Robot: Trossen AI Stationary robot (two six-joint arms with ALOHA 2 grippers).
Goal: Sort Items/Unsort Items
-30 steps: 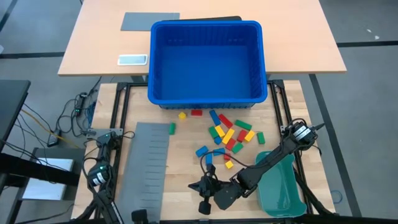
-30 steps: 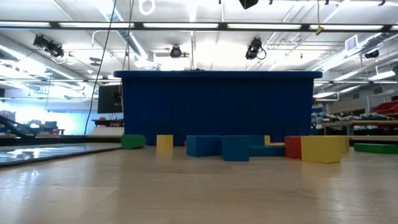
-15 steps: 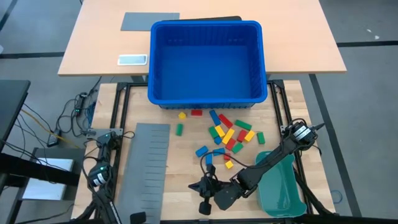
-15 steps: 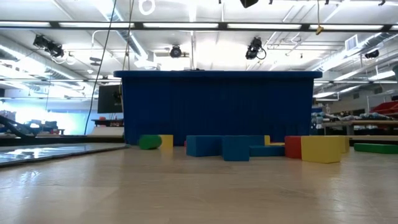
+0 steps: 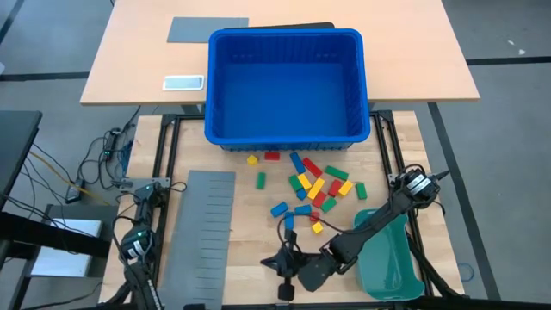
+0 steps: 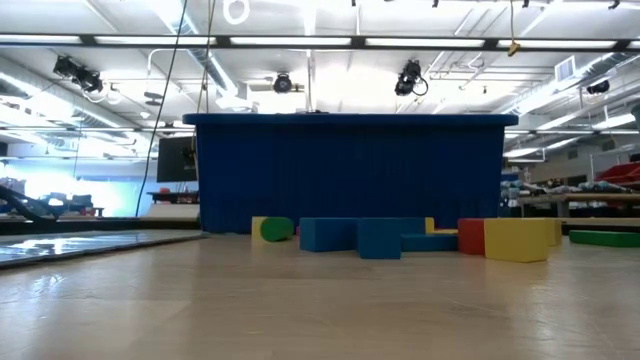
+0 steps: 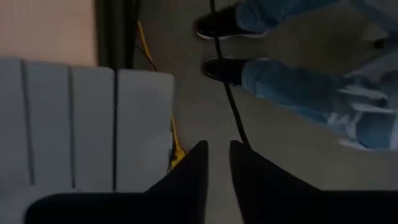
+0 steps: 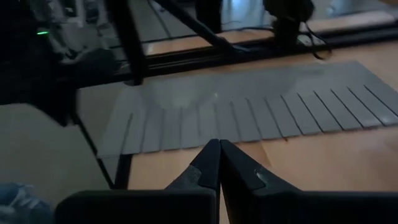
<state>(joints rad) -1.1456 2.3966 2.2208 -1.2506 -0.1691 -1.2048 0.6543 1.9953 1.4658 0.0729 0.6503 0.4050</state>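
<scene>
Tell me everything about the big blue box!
The blue plastic bin is deep and rectangular, with a thick rim, ribbed walls and nothing visible inside. It sits upright, spanning the edge where the light wooden desk meets the work table. Colored toy blocks lie scattered just in front of it.

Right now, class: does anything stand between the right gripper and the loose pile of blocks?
Nothing visible does. The right gripper, shut and empty, sits at the table's near edge; bare wood lies between it and the blocks. The grey divider sheet lies off to one side.
</scene>
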